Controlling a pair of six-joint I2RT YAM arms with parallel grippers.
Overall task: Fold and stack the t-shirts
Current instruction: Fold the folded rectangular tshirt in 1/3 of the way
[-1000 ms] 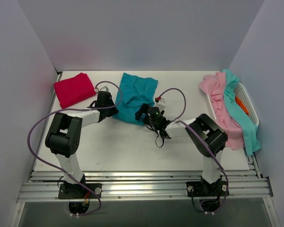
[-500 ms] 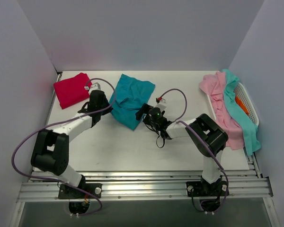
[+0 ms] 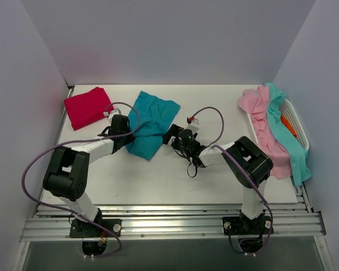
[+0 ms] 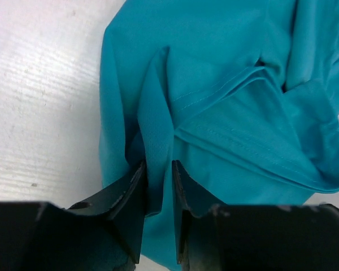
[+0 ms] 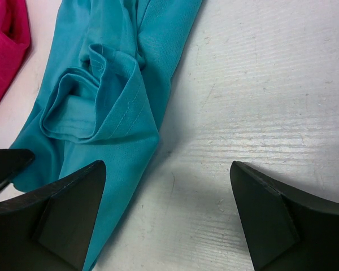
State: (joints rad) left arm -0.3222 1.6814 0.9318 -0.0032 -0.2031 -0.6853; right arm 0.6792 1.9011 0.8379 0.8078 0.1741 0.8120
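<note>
The folded teal t-shirt (image 3: pixel 152 124) lies on the white table, left of centre, and fills the left wrist view (image 4: pixel 226 84). My left gripper (image 3: pixel 127 134) is shut on a pinched ridge of its cloth at the shirt's left edge (image 4: pixel 158 169). My right gripper (image 3: pixel 170 135) is open and empty at the right side of the teal shirt, whose edge shows in the right wrist view (image 5: pixel 113 96); its fingers straddle that edge (image 5: pixel 166 169). The folded crimson-red t-shirt (image 3: pixel 88 106) lies at the back left, a corner also showing in the right wrist view (image 5: pixel 5 45).
A white basket (image 3: pixel 295 125) at the right holds an orange shirt (image 3: pixel 289 127), with a pale pink shirt (image 3: pixel 265 127) and a light aqua shirt (image 3: pixel 288 135) draped over its rim. Walls close in the table on three sides.
My left gripper has dragged the teal shirt leftward and toward the front, nearer the red shirt. My right gripper has stayed beside the shirt's right edge, open.
</note>
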